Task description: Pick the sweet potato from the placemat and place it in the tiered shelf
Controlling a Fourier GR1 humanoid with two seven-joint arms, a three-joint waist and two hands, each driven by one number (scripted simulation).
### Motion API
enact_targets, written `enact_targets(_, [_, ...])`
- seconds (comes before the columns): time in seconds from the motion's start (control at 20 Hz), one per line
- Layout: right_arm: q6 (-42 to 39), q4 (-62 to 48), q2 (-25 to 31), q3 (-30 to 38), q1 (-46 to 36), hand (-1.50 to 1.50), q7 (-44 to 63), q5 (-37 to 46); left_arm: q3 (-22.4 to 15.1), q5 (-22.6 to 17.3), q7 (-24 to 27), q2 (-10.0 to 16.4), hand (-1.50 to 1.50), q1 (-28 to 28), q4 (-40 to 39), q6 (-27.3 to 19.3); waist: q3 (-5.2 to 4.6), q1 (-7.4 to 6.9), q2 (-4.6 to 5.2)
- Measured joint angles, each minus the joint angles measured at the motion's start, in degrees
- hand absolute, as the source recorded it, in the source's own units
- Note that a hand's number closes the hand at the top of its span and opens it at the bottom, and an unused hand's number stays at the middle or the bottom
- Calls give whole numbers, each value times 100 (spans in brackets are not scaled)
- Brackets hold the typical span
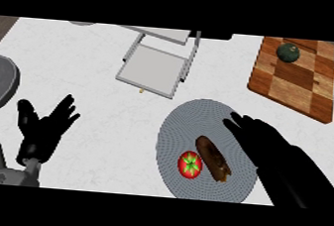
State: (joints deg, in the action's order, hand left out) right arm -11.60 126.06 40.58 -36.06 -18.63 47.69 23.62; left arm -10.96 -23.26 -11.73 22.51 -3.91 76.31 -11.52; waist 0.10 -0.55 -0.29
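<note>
While the brown, elongated sweet potato (214, 158) lay on the round grey woven placemat (199, 117) near the counter's (78, 68) front edge, the black right hand (270, 148) hovered over the mat's right side, just beside the potato and not touching it. Its fingers (239, 123) were stretched out straight towards the counter's far left corner and held nothing. A red tomato with a green star-shaped top (189, 165) sat close to the potato's left. The white tiered shelf (153, 69) stood at the middle of the far edge. A checkered wooden cutting board (289, 90) lay at the far right corner and carried a dark green round fruit (288, 52). The left hand (44, 127) rested open near the left edge, fingers up.
</note>
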Motion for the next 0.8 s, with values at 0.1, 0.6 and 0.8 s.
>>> enact_targets(0.1, [-82,-121,-397,-308,-261,-150,510,401,4,24,-17,-28,0,-10,41,0,-1,-10,0])
enact_targets(0.6, [-320,-1538,-1899,-1173,-826,-150,1194,1643,105,149,-47,-77,0,-8,48,59,4,12,6])
enact_targets(0.8, [-404,-1987,-2177,-1371,-721,-150,1165,2006,205,161,25,-81,0,-4,-55,175,7,31,7])
